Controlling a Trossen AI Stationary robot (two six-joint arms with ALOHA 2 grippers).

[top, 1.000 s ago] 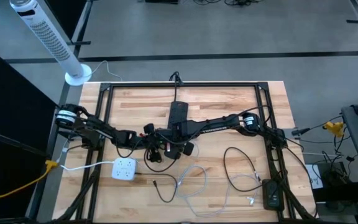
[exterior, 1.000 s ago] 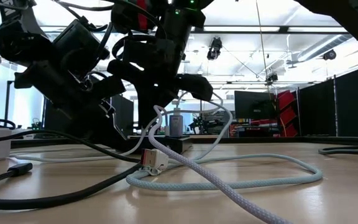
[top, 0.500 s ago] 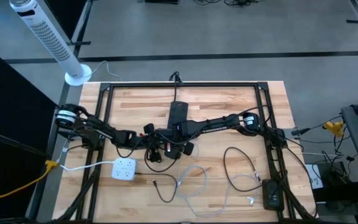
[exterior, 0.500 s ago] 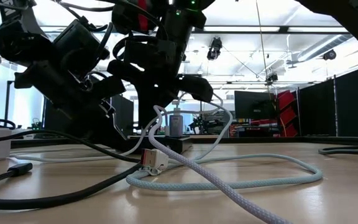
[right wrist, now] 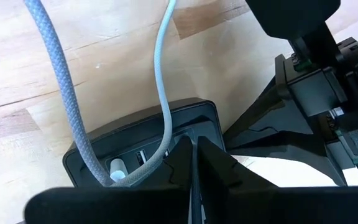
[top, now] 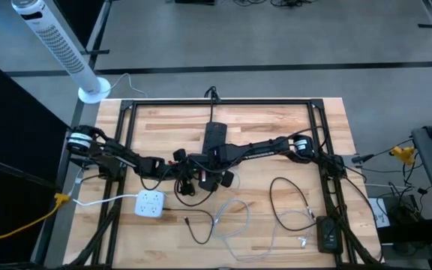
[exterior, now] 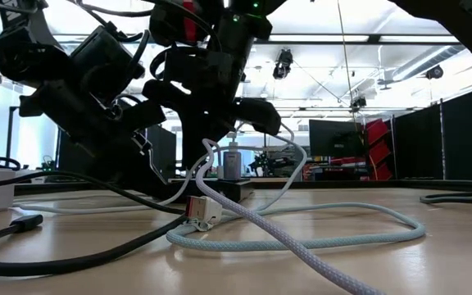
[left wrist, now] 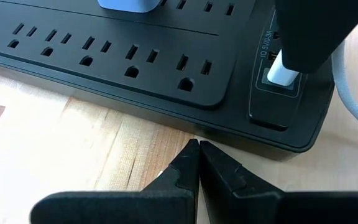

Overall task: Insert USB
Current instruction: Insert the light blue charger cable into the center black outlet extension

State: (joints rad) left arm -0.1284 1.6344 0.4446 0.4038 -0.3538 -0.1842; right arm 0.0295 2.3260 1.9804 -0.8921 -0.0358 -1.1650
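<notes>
Right gripper (right wrist: 193, 163) fingers pressed together over the black plastic power strip (left wrist: 135, 68); left gripper (left wrist: 197, 163) likewise closed, just beside its edge. White USB plug (left wrist: 283, 70) is seated in the strip's end port. Pressure should be kept square.

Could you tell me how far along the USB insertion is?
Seemingly done: the USB plug sits in the end port of the power strip. In hand: the right gripper, shut, is beside it; the left gripper, shut, faces the strip. Left: withdraw both arms.

USB plug (left wrist: 283, 73) in power strip (left wrist: 166, 68) port (apparently seated) — tabletop.
</notes>
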